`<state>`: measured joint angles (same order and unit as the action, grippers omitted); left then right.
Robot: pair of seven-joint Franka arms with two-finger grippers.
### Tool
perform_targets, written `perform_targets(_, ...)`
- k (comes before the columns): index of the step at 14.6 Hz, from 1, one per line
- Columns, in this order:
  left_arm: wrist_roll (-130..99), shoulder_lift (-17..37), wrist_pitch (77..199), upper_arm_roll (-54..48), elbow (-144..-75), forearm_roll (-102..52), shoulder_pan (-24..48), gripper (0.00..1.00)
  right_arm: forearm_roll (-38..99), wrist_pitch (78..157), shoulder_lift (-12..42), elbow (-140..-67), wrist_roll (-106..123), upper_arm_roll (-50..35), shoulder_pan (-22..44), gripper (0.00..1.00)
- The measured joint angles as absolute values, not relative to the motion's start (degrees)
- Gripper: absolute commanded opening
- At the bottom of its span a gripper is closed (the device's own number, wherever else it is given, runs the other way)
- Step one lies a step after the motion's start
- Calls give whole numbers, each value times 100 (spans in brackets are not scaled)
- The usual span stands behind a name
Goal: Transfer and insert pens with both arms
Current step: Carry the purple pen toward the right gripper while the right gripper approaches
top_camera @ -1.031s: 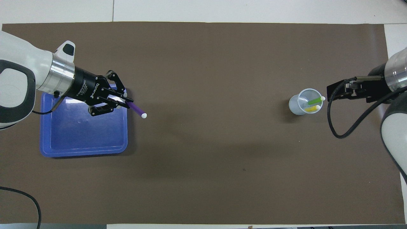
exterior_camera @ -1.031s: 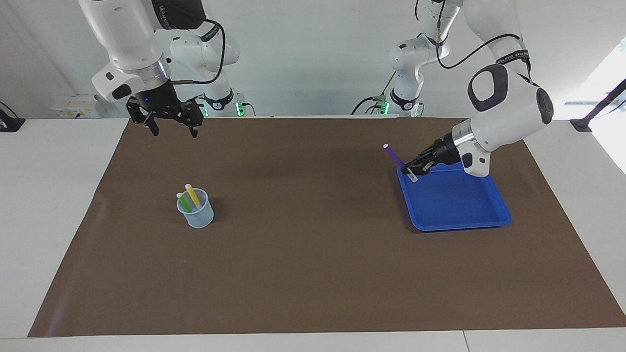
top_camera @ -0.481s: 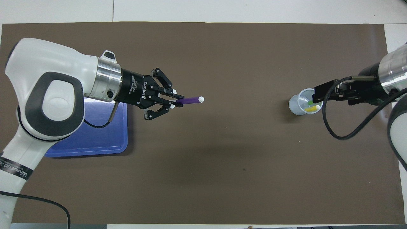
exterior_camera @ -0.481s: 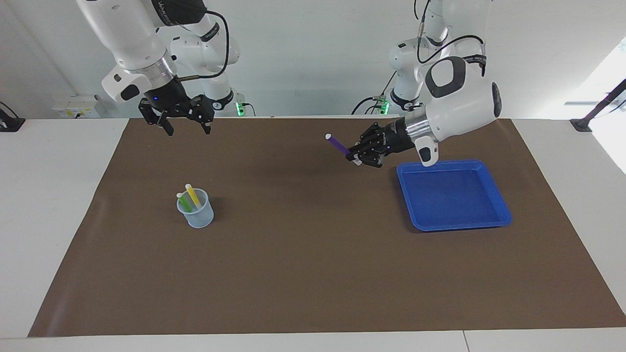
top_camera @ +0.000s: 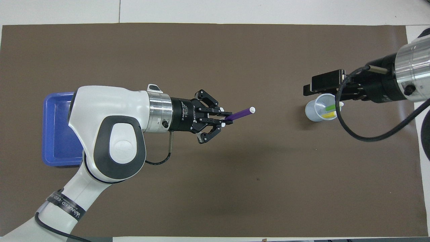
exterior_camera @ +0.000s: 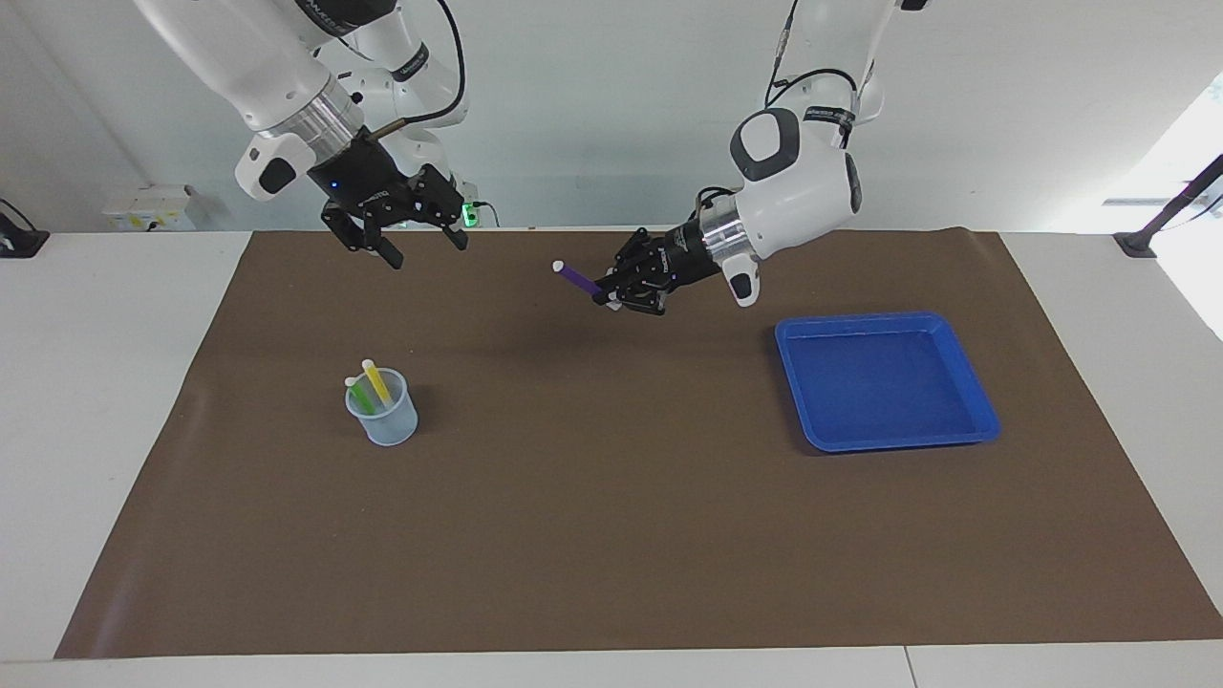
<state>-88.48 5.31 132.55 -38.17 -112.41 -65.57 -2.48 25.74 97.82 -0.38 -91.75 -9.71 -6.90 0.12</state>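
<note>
Since a second ago the left hand (exterior_camera: 604, 295) has carried the purple pen (exterior_camera: 576, 278) off the blue tray (exterior_camera: 975, 420) and out over the middle of the brown mat (exterior_camera: 611, 535), while the right hand (exterior_camera: 420, 247) has swung inward from its own end toward the centre. The left hand is clamped on the pen's lower end, its white tip pointing toward the right arm. The right hand hangs open and holds nothing, almost directly above the cup (exterior_camera: 382, 420).

Two pens look finished: the yellow pen (exterior_camera: 375, 381) and the green pen (exterior_camera: 359, 394) stand leaning in the cup, toward the right arm's end of the surface. The tray looks empty, so the purple pen seems the last one. What is left, as I judge it, is the handover to the right hand and then the drop into the cup.

Nothing lies between the two hands. The two pens leaning in the cup narrow its mouth, which may crowd the third.
</note>
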Motion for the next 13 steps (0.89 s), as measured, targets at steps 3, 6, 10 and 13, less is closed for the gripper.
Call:
perform_targets(3, -8864, 472, 13573, -3816, -11307, -6906, -85, 0, 2812, 10059, -38, -9279, -971, -779, 101, 100)
perform_targets(6, -8869, 469, 13756, -3815, -11309, -7195, -13, 0, 2815, 10427, -37, -9427, -1004, -849, 417, 100)
perform_targets(10, -8869, 468, 13885, -3814, -11309, -7452, -7, 0, 3016, 10599, 2, -9589, -1043, -857, 593, 100)
perform_targets(13, -8870, 468, 13950, -3814, -11309, -7507, -6, 0, 3040, 10830, 96, -9655, -1043, -856, 651, 100)
